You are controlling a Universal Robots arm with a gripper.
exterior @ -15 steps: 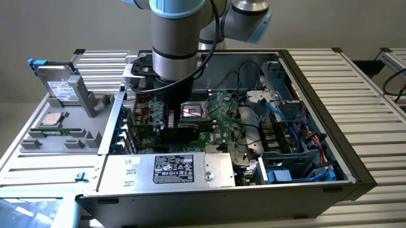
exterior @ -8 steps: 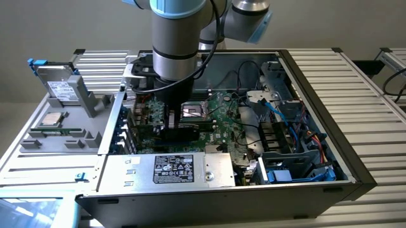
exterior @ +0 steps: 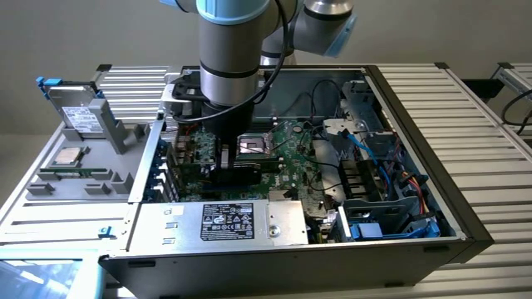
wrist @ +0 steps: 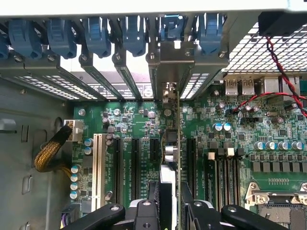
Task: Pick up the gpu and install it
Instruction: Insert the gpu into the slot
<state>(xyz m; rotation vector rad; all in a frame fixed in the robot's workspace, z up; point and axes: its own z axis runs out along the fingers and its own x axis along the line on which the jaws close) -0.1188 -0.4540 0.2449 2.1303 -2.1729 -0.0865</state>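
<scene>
The gpu (wrist: 178, 124) stands on edge over the large green motherboard (wrist: 249, 129), in line with the black expansion slots (wrist: 135, 167). Its silver bracket (wrist: 169, 72) points at the case's rear slot openings. My gripper (wrist: 173, 206) is shut on the card, one black finger on each face. Whether the card's edge sits in a slot I cannot tell. In the exterior view the gripper (exterior: 218, 159) reaches down inside the open computer case (exterior: 465, 205), with the gpu (exterior: 196, 149) on its left side, near the case's rear wall.
A silver power supply (exterior: 228, 221) fills the case's near side. Blue cables (exterior: 365, 149) and drive bays sit on the exterior view's right. A hard drive (exterior: 83, 115) stands on a grey fixture outside the case. Blue slot clips (wrist: 96, 36), a braided cable (wrist: 50, 151) and red-black wires (wrist: 278, 62) surround the card.
</scene>
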